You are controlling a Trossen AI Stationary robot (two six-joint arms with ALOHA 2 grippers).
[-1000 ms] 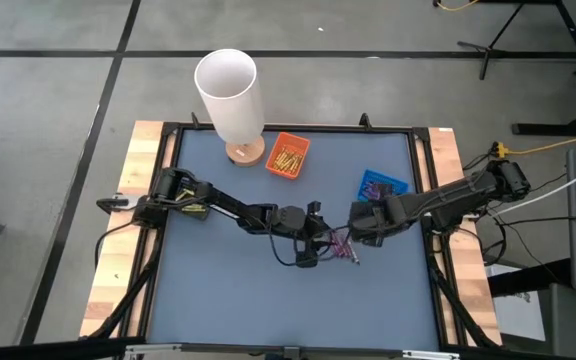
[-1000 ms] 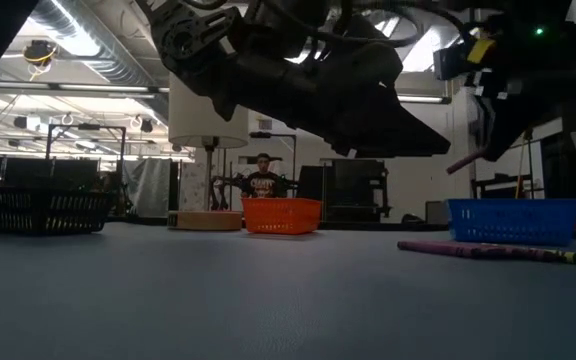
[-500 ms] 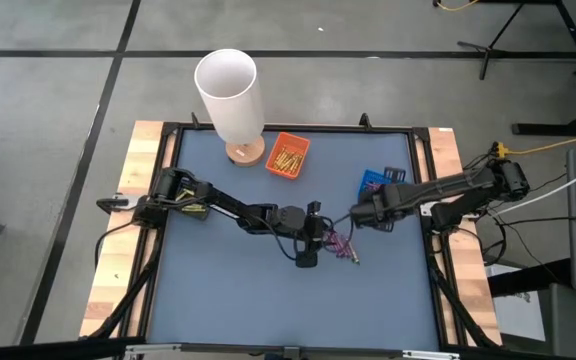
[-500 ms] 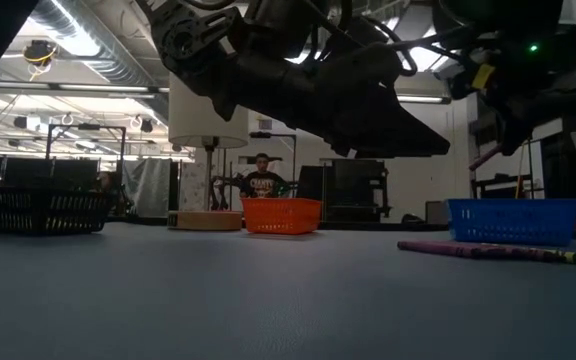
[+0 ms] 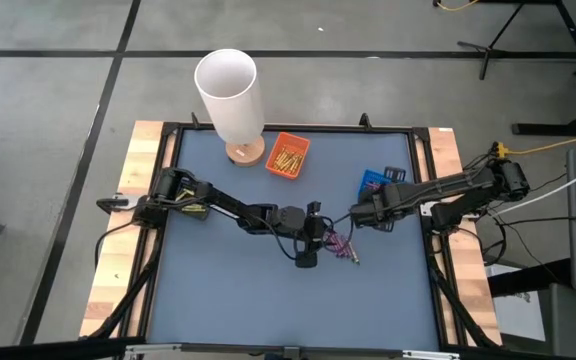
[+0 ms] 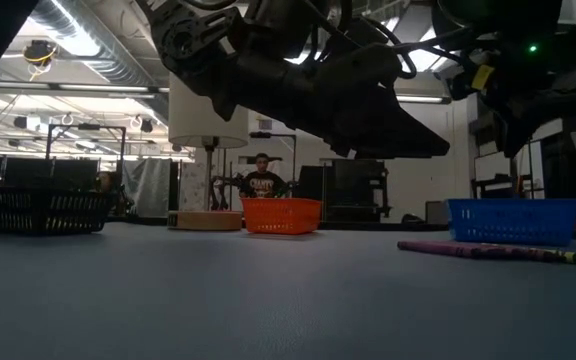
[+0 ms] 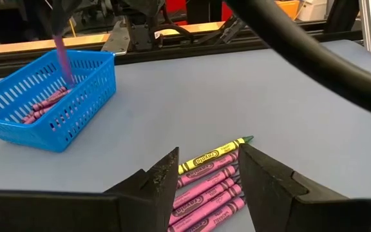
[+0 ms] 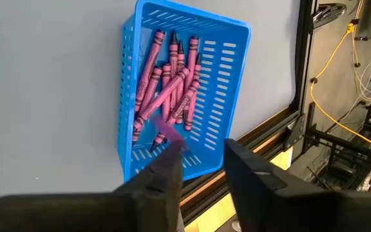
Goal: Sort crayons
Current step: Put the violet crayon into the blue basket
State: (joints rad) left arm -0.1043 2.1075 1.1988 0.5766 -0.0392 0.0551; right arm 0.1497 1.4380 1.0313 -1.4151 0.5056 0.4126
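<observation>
Worktop (image 5: pixel 248 290) carried the whole job, and over it we saw the right tool (image 8: pixel 198 164) had swung from the loose pile at the middle across to the blue basket (image 8: pixel 230 38). Its fingers, nearly together a second before, had parted, and a purple crayon (image 8: pixel 166 132) blurred between them looked to be dropping among the purple ones already inside. We judged that one more purple was sorted. The left tool (image 7: pixel 208 177) hung over the remaining crayons (image 7: pixel 208 190), fingers apart and empty, with one yellow crayon (image 7: pixel 214 153) lying beside several purple. The orange basket (image 5: pixel 288 156) held the yellow ones near a tall white cylinder (image 5: pixel 228 95). Nothing blocked either basket, though both arms crowded the pile closely.
</observation>
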